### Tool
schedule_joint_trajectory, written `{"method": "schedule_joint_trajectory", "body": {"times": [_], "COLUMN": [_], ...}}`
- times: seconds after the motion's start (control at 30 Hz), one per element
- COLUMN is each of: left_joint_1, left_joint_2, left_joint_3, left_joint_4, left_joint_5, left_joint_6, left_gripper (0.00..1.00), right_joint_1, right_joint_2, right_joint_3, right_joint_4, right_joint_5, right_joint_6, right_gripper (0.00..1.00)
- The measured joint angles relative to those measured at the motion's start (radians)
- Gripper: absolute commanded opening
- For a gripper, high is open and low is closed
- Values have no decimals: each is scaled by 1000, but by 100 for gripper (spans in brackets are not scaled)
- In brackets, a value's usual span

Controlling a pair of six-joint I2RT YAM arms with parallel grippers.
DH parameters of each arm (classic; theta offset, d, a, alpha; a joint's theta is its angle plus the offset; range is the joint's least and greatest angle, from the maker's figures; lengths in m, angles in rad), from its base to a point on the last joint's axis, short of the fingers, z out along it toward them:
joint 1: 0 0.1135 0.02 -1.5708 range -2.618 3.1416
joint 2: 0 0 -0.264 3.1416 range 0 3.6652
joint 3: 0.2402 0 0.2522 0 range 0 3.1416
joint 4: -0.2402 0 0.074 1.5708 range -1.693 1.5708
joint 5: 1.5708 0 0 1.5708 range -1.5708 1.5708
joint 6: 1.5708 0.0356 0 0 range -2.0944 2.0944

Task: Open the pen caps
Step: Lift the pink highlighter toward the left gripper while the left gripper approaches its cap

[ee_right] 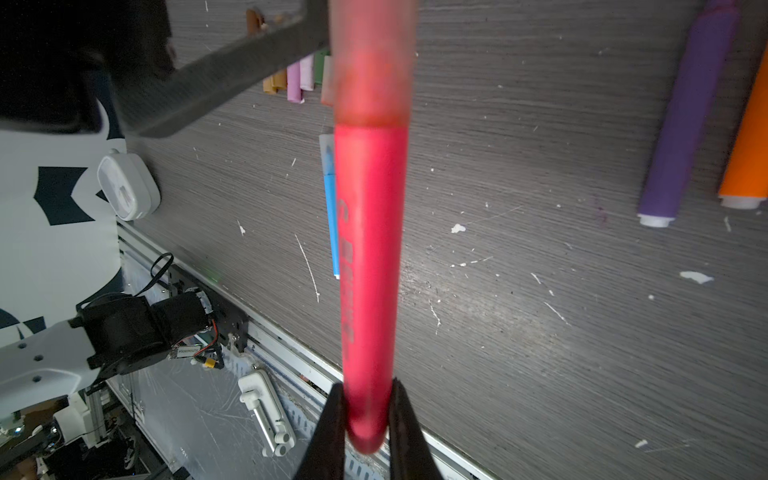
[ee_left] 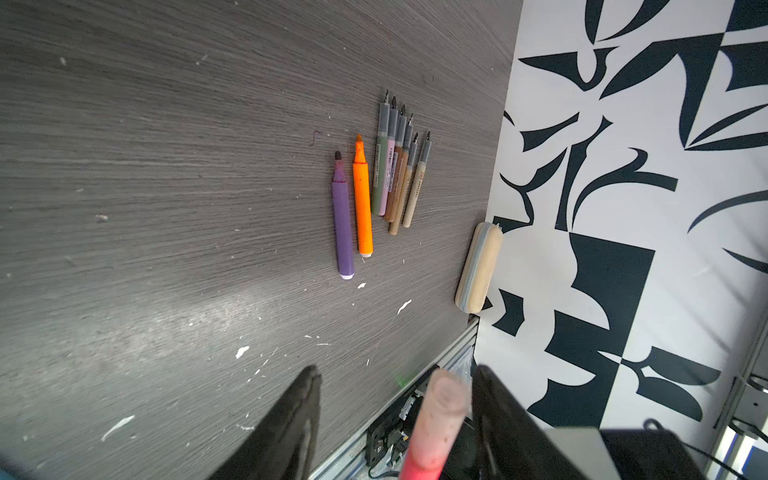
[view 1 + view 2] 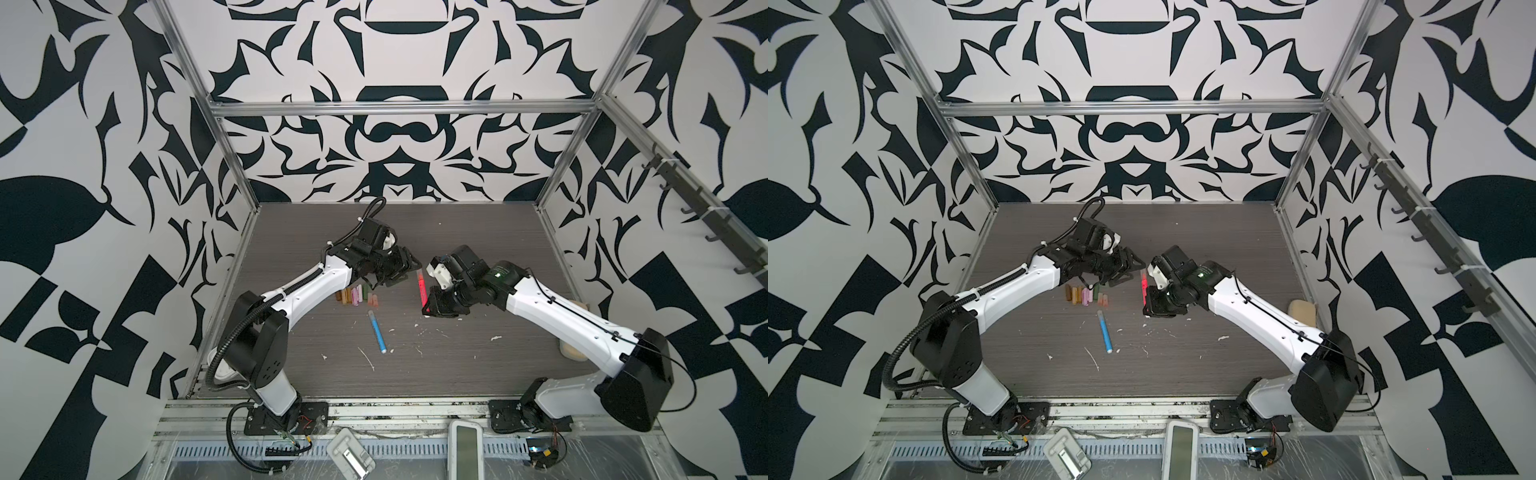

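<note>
- Above the middle of the table [image 3: 478, 224], in both top views: the right hand [image 3: 428, 311] is clamped on the tail of the red pen [image 3: 422, 291]. The pen is lifted clear and its capped end points at the left hand [image 3: 409, 266]. The loose caps [image 3: 357, 296] lie in a row beneath the left arm. The blue pen [image 3: 377, 332], apparently capped, lies apart toward the front. Risk: a pull off the pen's axis could lever it out of the tail grip.
- Left wrist view: the left hand's [image 2: 397, 374] jaws stand apart on either side of the translucent cap [image 2: 442, 411], which they do not yet grip. The cap sits close to one finger [image 2: 498, 415] with a clear gap to the other. Risk: closing off-centre would shove the cap sideways and twist the pen in the right hand. The uncapped pens [image 2: 374, 187] lie side by side beyond, near a sponge [image 2: 478, 266].
- Right wrist view: the right hand [image 1: 368, 386] pinches only the rounded tail, a short hold on smooth plastic. The cap [image 1: 372, 62] is seated on the barrel. Risk: a tight cap may drag the whole pen out of this grip instead of parting from it. A cap dropped early could land among the loose caps [image 1: 299, 79] and scatter them.
</note>
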Motion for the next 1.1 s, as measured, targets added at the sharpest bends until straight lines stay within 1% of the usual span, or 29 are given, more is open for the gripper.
{"method": "schedule_joint_trajectory", "body": {"times": [0.07, 0.2, 0.33, 0.67, 0.8, 0.9, 1.0, 1.1], "left_joint_1": [0, 0, 0, 0, 0, 0, -1, -2], "left_joint_2": [22, 56, 60, 66, 66, 66, 66, 66], "left_joint_3": [21, 55, 60, 91, 91, 91, 91, 91], "left_joint_4": [0, 1, 0, -5, -7, -7, -7, -6], "left_joint_5": [8, 22, 33, 58, 61, 62, 63, 63], "left_joint_6": [2, 7, 11, 12, 12, 11, 11, 8], "left_gripper": [56, 47, 36, 34, 40, 41, 41, 36], "right_joint_1": [-2, -3, -9, -60, -74, -79, -81, -81], "right_joint_2": [0, 1, 9, 48, 49, 49, 49, 49], "right_joint_3": [0, 0, 0, 5, 15, 24, 34, 40], "right_joint_4": [1, 2, 3, 2, 2, 1, 2, 1], "right_joint_5": [-18, -55, -70, -93, -103, -114, -125, -132], "right_joint_6": [-1, -2, -3, -4, -9, -15, -18, -20], "right_gripper": [2, 2, 3, 3, 3, 3, 3, 3]}}
